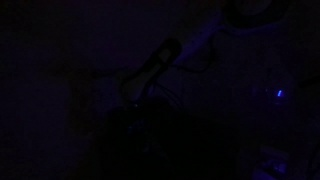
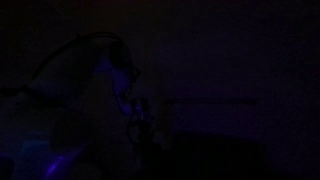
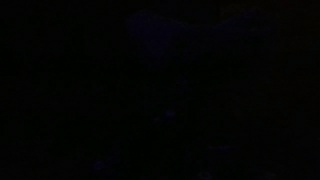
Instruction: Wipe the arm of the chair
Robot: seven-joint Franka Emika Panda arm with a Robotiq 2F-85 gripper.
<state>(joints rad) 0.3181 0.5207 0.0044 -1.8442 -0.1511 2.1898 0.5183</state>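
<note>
Robot arm (image 1: pixel 155 62): dimly lit. Claw: clenched, contents unseen. Hazard: chair arm may be missed, being hidden by darkness.

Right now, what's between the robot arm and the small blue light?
Cannot tell. In an exterior view the stretch from robot arm to blue light is too dark; wrist view is black.

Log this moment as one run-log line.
lighting: near-black | robot arm: faint silhouette in both exterior views | claw: shut, contents unseen | chair arm: not discernible
</note>
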